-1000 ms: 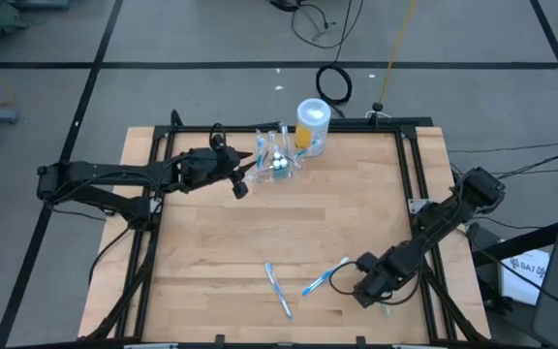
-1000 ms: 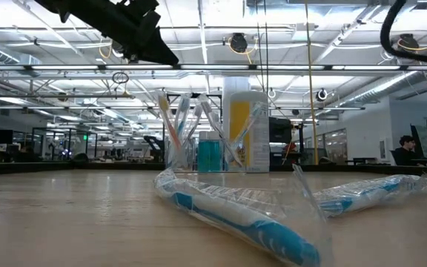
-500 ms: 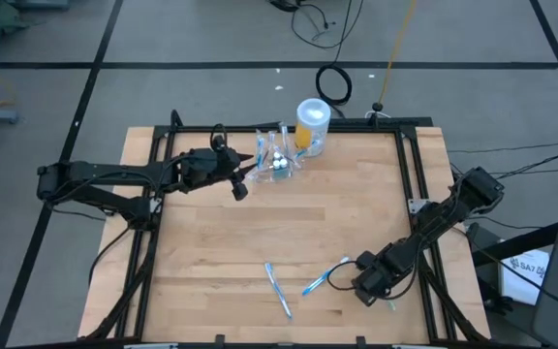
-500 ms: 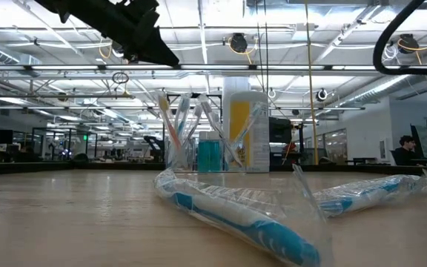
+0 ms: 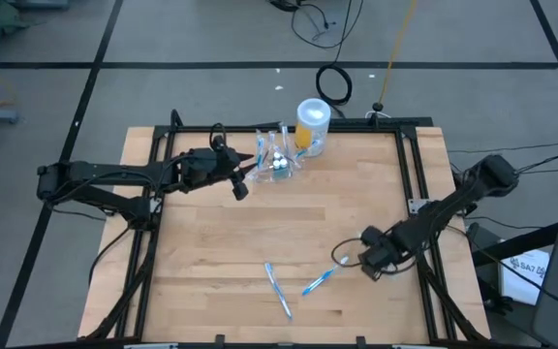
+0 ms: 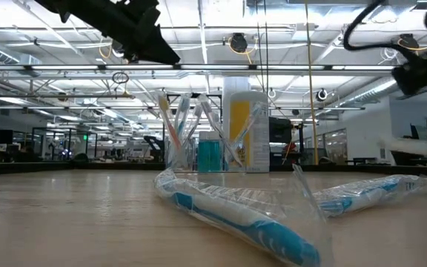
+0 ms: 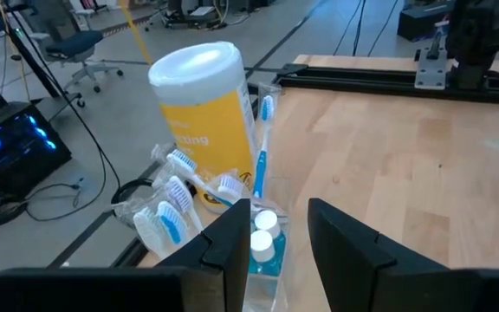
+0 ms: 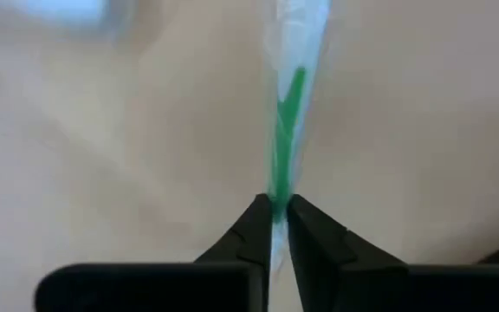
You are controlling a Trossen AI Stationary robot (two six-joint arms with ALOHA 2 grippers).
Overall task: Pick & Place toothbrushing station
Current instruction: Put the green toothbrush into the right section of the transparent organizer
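Note:
The see-through cup [image 5: 279,162] stands at the table's far edge and holds several toothbrushes and small bottles; it also shows in the low view [image 6: 193,141] and the left wrist view [image 7: 232,217]. My left gripper [image 5: 250,172] hovers open just left of it, above table height [image 7: 275,230]. My right gripper [image 5: 361,257] is at the right of the table, raised, shut on a green toothbrush in a clear wrapper [image 8: 286,104]. Two wrapped blue toothbrushes [image 5: 277,289] [image 5: 319,282] lie flat near the front edge. My right gripper pinches the wrapped green toothbrush between its two fingertips [image 8: 275,201]. The handle runs straight forward from the fingers, along them. The toothbrush is lifted clear of the table. Which end it has, I cannot tell.
A tall yellow container with a white lid [image 5: 311,124] stands right behind the cup. A black frame [image 5: 410,165] runs along the table's left, far and right sides. The middle of the wooden table [image 5: 289,223] is bare.
My right gripper has risen from the table near the front right corner and gone toward the far edge, shut on the green wrapped toothbrush, which is now lifted clear. The two blue toothbrushes have stayed in place.

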